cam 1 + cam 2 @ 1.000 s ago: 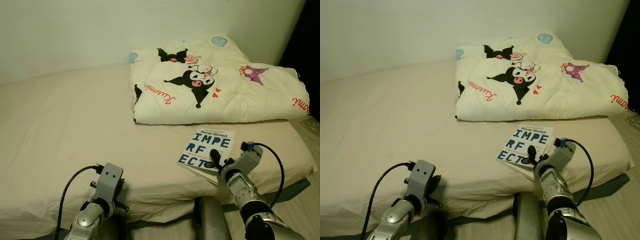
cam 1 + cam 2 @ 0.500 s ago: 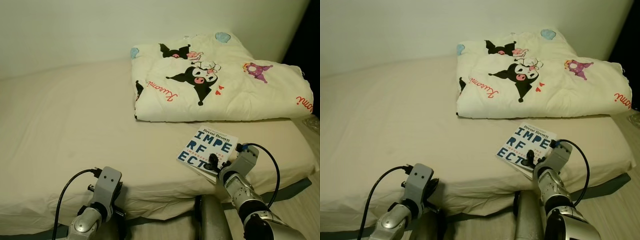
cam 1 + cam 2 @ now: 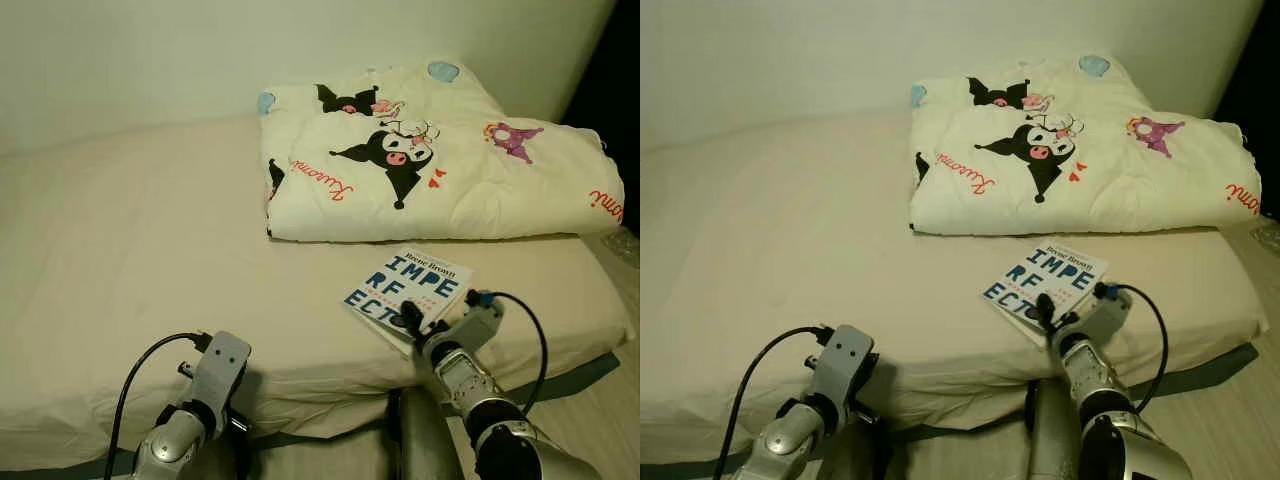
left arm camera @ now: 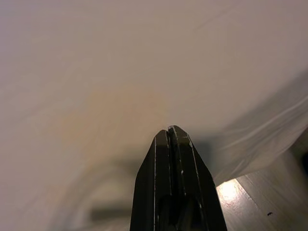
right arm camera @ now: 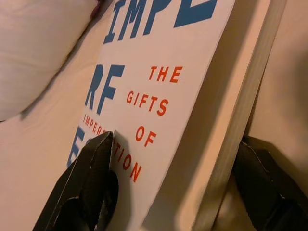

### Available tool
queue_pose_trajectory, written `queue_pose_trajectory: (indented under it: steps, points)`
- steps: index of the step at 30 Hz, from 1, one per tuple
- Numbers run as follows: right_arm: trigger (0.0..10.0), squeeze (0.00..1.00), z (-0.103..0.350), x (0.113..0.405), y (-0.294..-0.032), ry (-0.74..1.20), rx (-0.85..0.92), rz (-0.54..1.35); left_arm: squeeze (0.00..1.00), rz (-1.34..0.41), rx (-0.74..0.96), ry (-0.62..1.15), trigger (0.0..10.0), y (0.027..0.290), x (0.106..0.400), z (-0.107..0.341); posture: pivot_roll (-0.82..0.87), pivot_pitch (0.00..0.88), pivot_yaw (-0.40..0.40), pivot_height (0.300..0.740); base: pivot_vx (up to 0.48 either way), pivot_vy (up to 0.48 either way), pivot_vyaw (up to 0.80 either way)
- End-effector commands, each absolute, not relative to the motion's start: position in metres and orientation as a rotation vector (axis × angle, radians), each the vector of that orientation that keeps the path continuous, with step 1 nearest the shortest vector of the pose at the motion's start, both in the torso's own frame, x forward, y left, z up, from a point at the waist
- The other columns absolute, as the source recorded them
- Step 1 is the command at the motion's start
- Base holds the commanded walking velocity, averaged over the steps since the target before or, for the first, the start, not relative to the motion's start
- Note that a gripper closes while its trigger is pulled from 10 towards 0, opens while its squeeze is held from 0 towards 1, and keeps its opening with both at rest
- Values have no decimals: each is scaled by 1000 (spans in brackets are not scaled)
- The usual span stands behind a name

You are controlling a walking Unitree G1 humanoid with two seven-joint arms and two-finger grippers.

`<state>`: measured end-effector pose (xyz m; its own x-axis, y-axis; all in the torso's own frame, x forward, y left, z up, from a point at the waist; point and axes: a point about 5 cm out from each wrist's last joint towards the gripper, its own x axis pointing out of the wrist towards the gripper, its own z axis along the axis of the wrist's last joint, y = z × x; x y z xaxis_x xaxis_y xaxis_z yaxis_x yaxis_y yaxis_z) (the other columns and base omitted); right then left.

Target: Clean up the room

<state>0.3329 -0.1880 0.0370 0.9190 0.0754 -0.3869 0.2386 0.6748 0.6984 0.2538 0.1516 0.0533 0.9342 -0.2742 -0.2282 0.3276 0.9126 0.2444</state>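
My right end effector sits low and right of centre in the head view, its black fingers spread around the near corner of the white paperback, whose cover shows blue block letters and orange words. In the right wrist view one finger rests on the cover beside the orange lettering while the other lies past the page edge, so I am straddling the book; whether both fingers press on it I cannot quite tell. The book lies flat on the beige bed, near its front edge, just in front of the folded cream quilt printed with cartoon characters, which fills the upper right of the frame. My left end effector is low at the lower left, fingers pressed together and holding nothing, its tip close to the bedsheet at the mattress edge, with a strip of wooden floor visible beside it.
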Motion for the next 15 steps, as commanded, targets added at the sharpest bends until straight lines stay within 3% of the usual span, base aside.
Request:
queue_pose_trajectory:
  steps: [1,9,15]
  points:
    - [10000,0,7,311,-165,590,909,-92,0,-296,311,224,10000,161,249,50,48,259,118,550,0,0,0]
    - [10000,0,-1,304,-162,627,943,-132,0,-303,338,219,10000,160,243,49,71,262,114,550,0,0,0]
    - [10000,0,20,320,-169,400,1083,-88,0,-297,350,196,10000,157,238,52,82,266,115,550,0,0,0]
